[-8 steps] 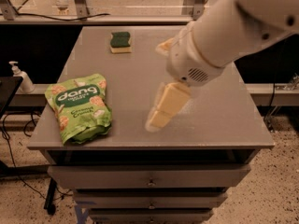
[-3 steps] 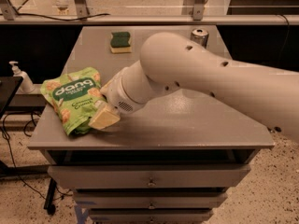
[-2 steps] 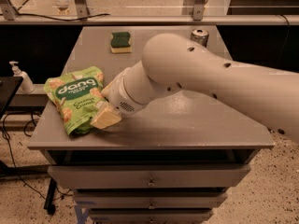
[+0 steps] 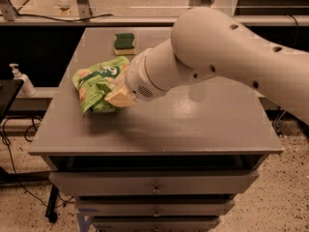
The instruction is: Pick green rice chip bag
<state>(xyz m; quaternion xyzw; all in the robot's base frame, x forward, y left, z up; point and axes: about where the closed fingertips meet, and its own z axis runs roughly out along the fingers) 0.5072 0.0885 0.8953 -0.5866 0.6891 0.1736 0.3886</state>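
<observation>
The green rice chip bag (image 4: 94, 84) is crumpled and tilted at the left middle of the grey table (image 4: 193, 124). It looks raised a little off the tabletop, with a shadow under it. My gripper (image 4: 115, 95), at the end of the big white arm (image 4: 227, 57), is shut on the bag's right side. One cream finger (image 4: 121, 99) shows in front of the bag; the other is hidden behind it. The arm covers part of the bag's right edge.
A dark-green-and-yellow sponge (image 4: 124, 41) lies at the table's far edge. A pump bottle (image 4: 22, 81) stands on a lower surface to the left of the table. Drawers (image 4: 154, 185) sit below the front edge. A railing runs behind the table.
The bag has gone from lying flat near the left edge to being crumpled, shifted right and lifted in my gripper. The arm has moved up and right with it.
</observation>
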